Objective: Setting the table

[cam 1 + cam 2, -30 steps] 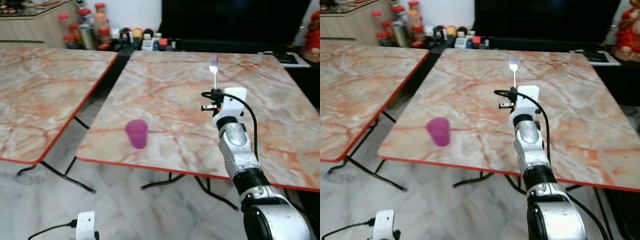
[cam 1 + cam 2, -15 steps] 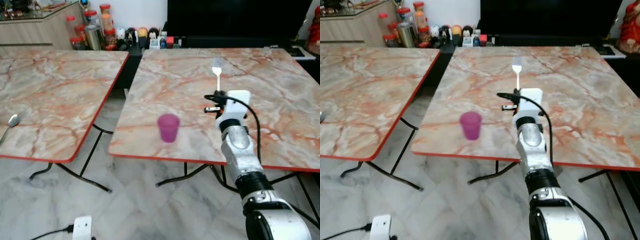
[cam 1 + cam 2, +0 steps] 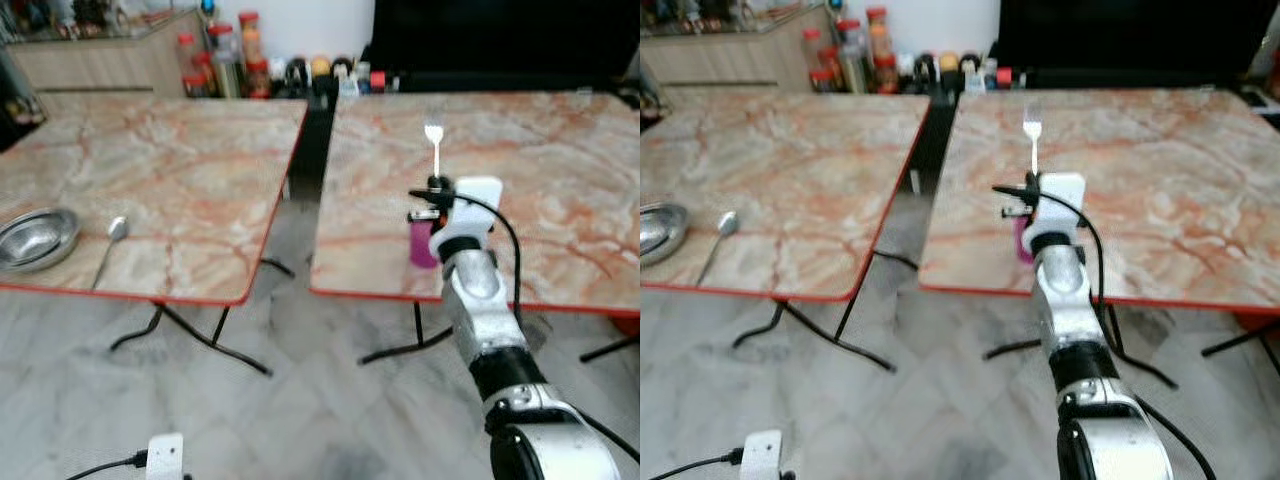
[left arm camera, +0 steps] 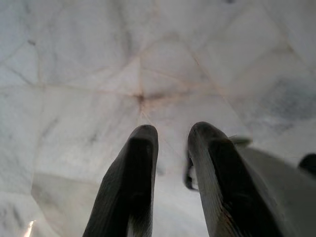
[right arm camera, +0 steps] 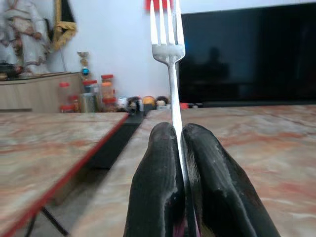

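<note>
My right gripper is shut on a silver fork, holding it upright with the tines up above the right marble table. In the right wrist view the handle stands clamped between the two black fingers. A pink cup stands near that table's front edge, partly hidden behind my right wrist. On the left table a metal bowl sits at the front left, with a spoon lying beside it. My left gripper hangs over the floor, slightly open and holding nothing.
A narrow gap separates the two red-edged tables, which stand on black folding legs. Jars and bottles line the back, beside a wooden cabinet and a dark TV screen. Pale tiled floor lies in front.
The camera has swung left, bringing the bowl and spoon on the left table into view. The fork stays upright in my right gripper; the cup now shows behind my wrist.
</note>
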